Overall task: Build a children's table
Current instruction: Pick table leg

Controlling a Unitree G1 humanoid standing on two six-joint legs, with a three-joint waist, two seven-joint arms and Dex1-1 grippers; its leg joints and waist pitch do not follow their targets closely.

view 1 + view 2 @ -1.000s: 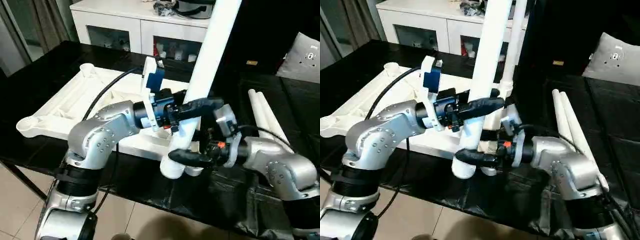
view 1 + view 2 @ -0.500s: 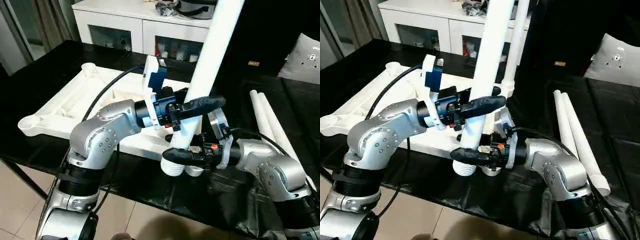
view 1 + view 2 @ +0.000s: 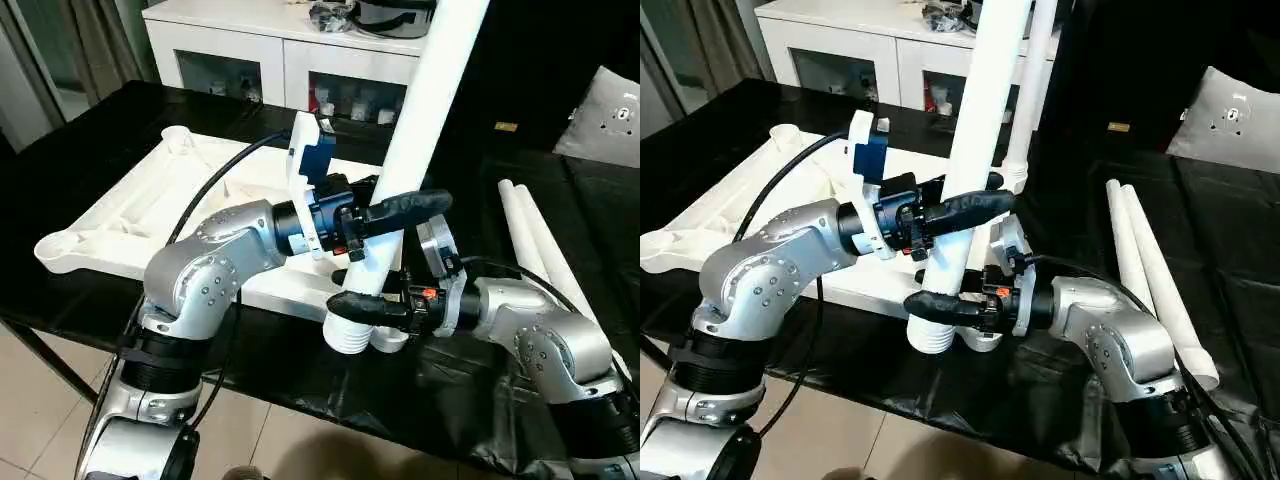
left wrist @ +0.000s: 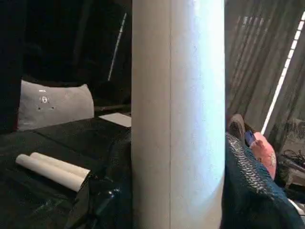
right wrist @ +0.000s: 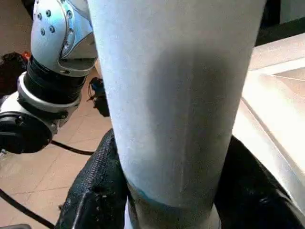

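The white tabletop (image 3: 130, 215) lies underside up on the black table. A long white leg (image 3: 430, 90) stands tilted over its near right corner. The leg's ribbed lower end (image 3: 348, 335) is just beside the round corner socket (image 3: 392, 340). My left gripper (image 3: 392, 215) is shut on the leg at mid height, with the leg (image 4: 176, 119) between its fingers (image 4: 252, 191). Lower down, my right gripper (image 3: 365, 298) is shut on the same leg (image 5: 176, 95), its fingers (image 5: 100, 181) on both sides. A second leg (image 3: 1038, 70) stands upright in the far socket. Two more legs (image 3: 530, 240) lie to the right.
A white cabinet (image 3: 290, 50) with glass doors stands behind the black table (image 3: 60, 140). A grey pillow (image 3: 610, 110) rests at the far right. The table's front edge runs just below the leg's lower end, with tiled floor (image 3: 40, 420) beneath.
My right gripper has closed on the lower part of the leg. The left gripper has kept its hold, and the leg has hardly moved.
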